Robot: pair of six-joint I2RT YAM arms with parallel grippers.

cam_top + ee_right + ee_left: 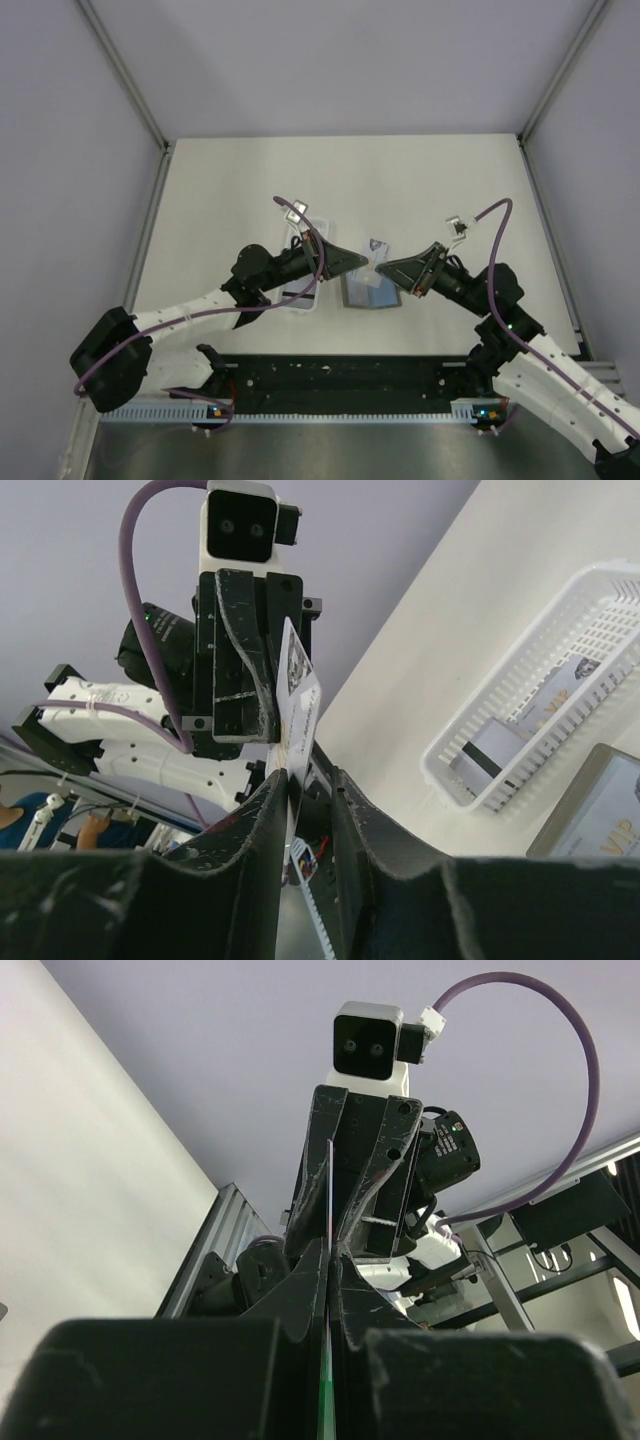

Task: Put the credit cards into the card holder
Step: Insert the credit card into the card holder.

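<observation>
While both arms meet nose to nose over the middle of the tabletop (400, 190), we have one credit card (302, 695) spanning the gap between them. Its long axis runs across the line from one arm to the other.

The left gripper (360, 263) has its jaws clenched on one edge; from the left wrist we see the card edge-on as a thin line pinched between them. The right gripper (388, 268) straddles the opposite edge. A narrow slot shows beside the card in the right wrist view, so those jaws only flank it.

The card holder (365, 295) lies flat on the tabletop just below the meeting point, a little toward the arm bases. Neither arm is clearly nearer to it. The card is held roughly flat above it, so we judge that the coming move turns on tipping the card's free edge down toward a pocket mouth once a single arm carries it.

The other credit cards (492, 748) wait in the white basket (600, 610), which sits just beside the holder on the left arm's side, partly under that arm.
</observation>
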